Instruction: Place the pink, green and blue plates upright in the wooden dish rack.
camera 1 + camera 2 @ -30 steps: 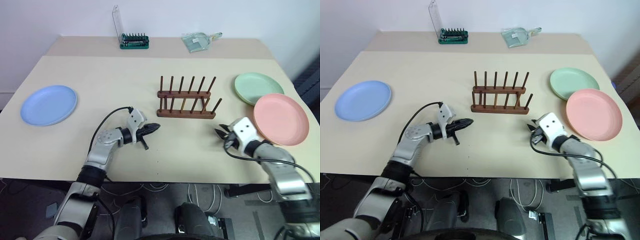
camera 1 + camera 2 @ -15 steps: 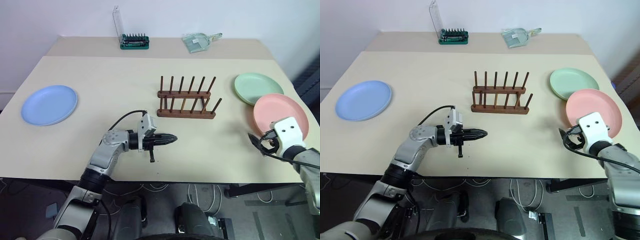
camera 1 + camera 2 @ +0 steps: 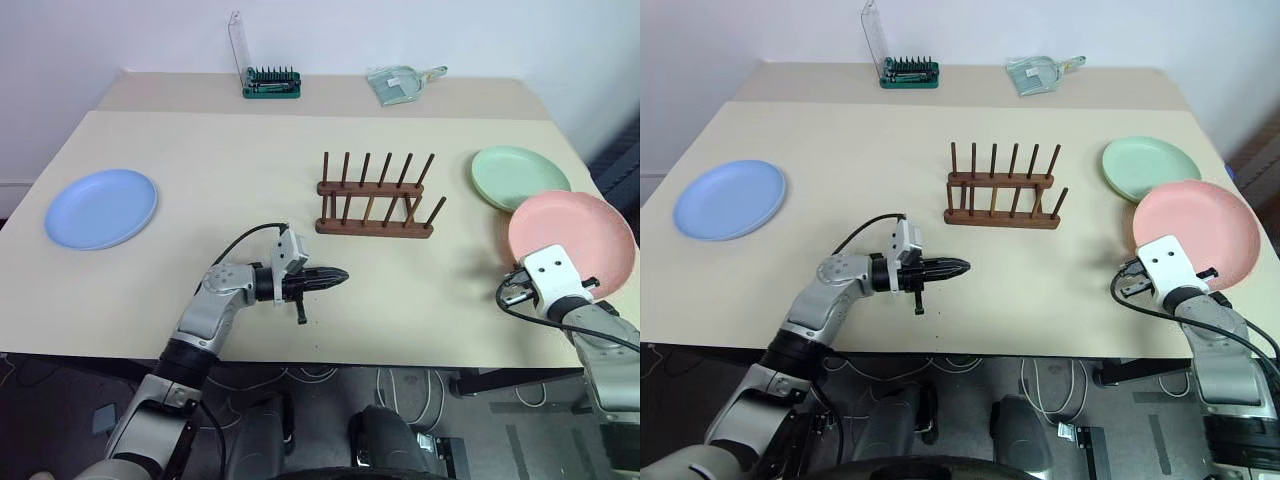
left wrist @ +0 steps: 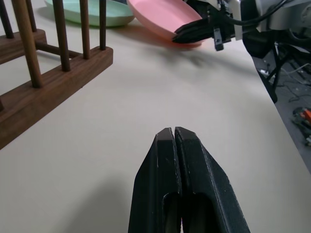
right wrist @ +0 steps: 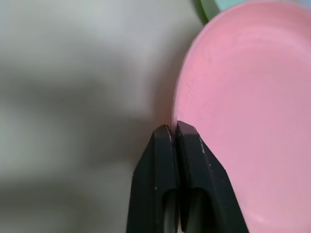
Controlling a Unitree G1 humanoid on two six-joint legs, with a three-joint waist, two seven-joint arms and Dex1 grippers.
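Rack sitting empty mid-table, the blue and green plates lying flat outside it, the pink one tilted in the right gripper, both grippers pinched shut.

The wooden dish rack [image 3: 376, 196] is standing at the table's [image 3: 260, 160] centre with nothing slotted between its pegs. The blue plate [image 3: 101, 207] is lying flat far over on the robot's left; the green plate [image 3: 518, 175] is lying flat to the rack's right, and the pink plate [image 3: 572, 238] is tilted just in front of it, its rim overlapping the green one's edge. The right gripper [image 5: 173, 130] is gripping the pink plate's near rim between its closed fingertips. The left gripper [image 3: 338, 275] is hovering over bare table in front of the rack, pointing right, jaws fully closed and holding nothing. A green tool holder [image 3: 271, 83] and a clear scoop [image 3: 398, 82] are resting at the far edge.
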